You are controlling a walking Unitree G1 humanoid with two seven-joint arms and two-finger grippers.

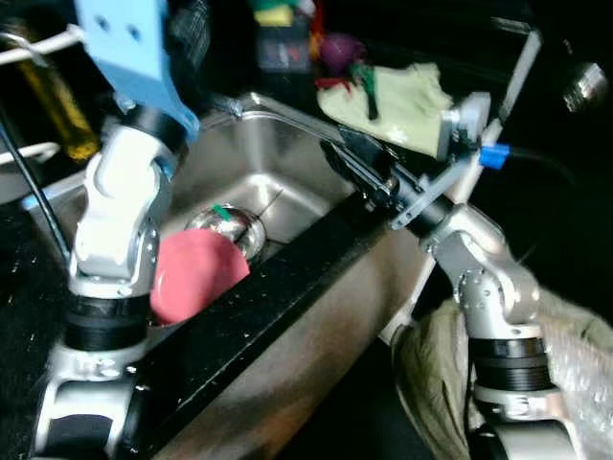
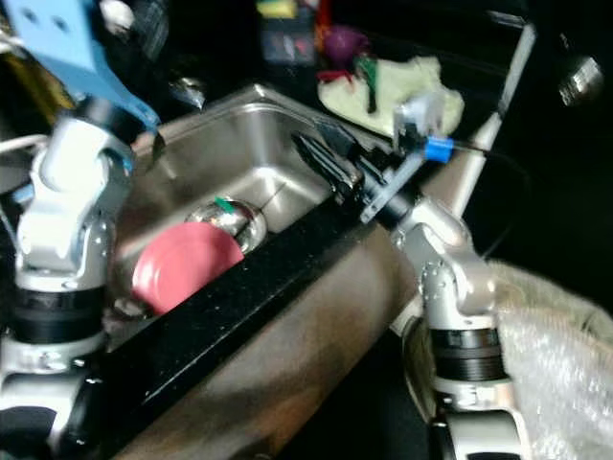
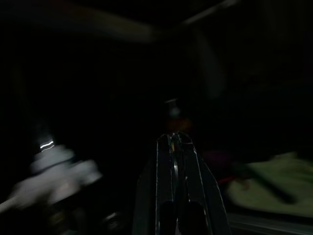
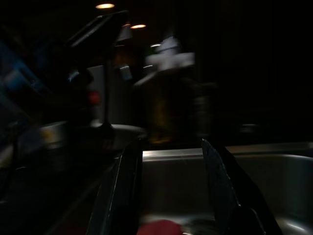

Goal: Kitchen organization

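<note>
- While I lean over the steel sink, the things I judge want sorting lie in its basin: a pink plate tilted against the near wall, and a shiny metal bowl just behind it, the two touching or nearly so.
- My right gripper hangs over the right part of the basin, above the near rim, its fingers pointing across the sink toward the far left corner.
- From that gripper the plate lies down and to my left, near; in the right wrist view a red edge of it sits low between my two fingers.
- Those right fingers stand well apart, a wide gap, holding and touching nothing.
- My left gripper is raised toward the dark back of the counter, fingers pressed together on nothing I can make out.
- My right arm looks to me the readier to take the plate, though its tilted face means the fingers would need its rim.
- Behind the sink a pale green cloth lies on the counter.
</note>
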